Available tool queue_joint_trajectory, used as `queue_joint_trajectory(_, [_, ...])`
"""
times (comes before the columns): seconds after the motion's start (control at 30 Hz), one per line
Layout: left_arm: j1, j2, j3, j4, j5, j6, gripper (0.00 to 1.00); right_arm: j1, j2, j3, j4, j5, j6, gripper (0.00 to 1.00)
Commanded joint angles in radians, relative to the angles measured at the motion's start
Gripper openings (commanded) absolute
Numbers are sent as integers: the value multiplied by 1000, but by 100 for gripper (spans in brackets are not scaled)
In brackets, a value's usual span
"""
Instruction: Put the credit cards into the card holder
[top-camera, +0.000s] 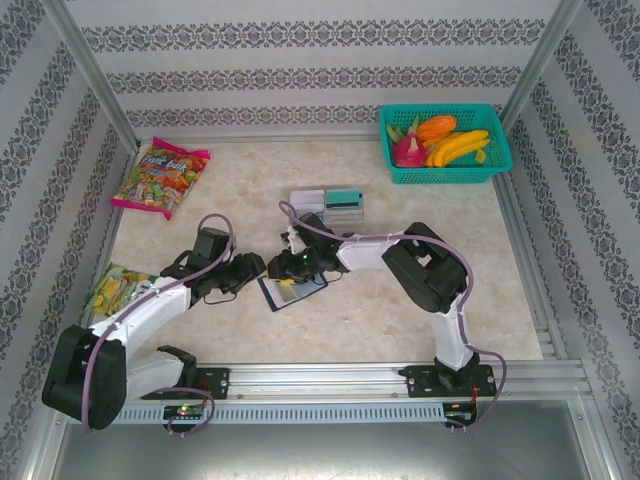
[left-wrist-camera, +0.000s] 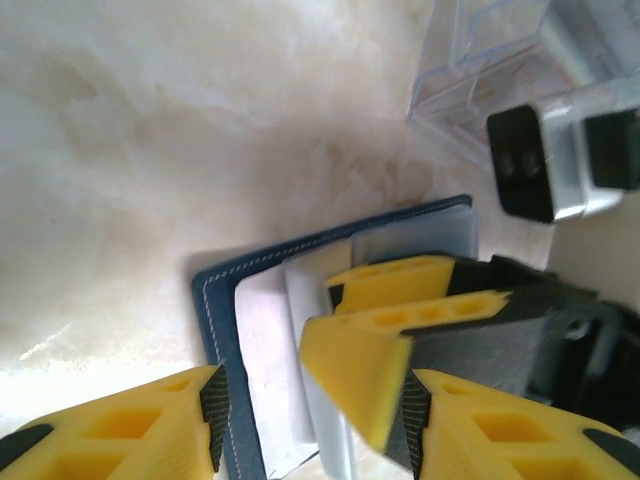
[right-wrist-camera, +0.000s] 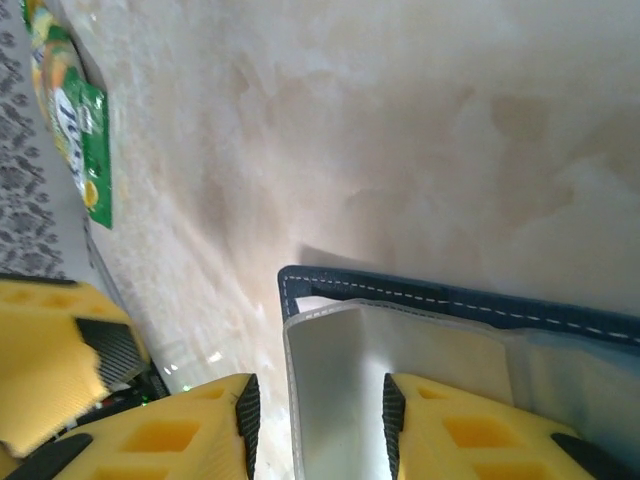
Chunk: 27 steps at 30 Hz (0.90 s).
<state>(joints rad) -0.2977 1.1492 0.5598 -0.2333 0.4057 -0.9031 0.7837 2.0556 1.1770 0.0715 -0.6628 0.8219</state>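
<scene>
Marble counter (top-camera: 420, 310) under two arms, seen from above. Teal basket (top-camera: 447, 175) of fruit at upper right, candy bag (top-camera: 160, 178) at upper left, a smaller snack bag (top-camera: 115, 288) at the left edge.

At centre frame, the navy holder (top-camera: 283, 296), lying open and flat, pale sleeves up, long axis tilted a little off the frame's horizontal. Just above it in the frame, well short of the basket, the cards (top-camera: 328, 205): a small cluster in white-grey and teal, long sides running left to right. Whether any already in the holder, not clear.

Over the holder, both arms meeting: left end effector (top-camera: 255, 268) at its left edge, right end effector (top-camera: 297, 262) over its upper part. From the left wrist, left fingers (left-wrist-camera: 130, 435) part-way open, gripping nothing, with the right arm's yellow fingers set over the sleeves between them. From the right wrist, jaws part-way apart astride a pale sheet (right-wrist-camera: 335, 400), card or sleeve not told apart. Clamped or merely straddling, cannot tell.

Judged from this layout: cards up-frame of both end effectors and nearer the right arm, left arm better placed for steadying the holder. Likely crux ahead: lining a card's long edge with a sleeve mouth.
</scene>
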Motion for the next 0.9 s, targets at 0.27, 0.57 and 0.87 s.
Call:
queue_joint_trajectory(0.27, [115,93,184,-108,68,29,52,22,134,288,-600,-123,-598,39])
queue_joint_trajectory(0.57, [187,173,246,-82,111,17,51,11,-37,260,-620,-10,-678,39])
queue_joint_trajectory(0.87, [184,249,285,-13,183,64,47,-32,-255,175,-508,150,-501,41])
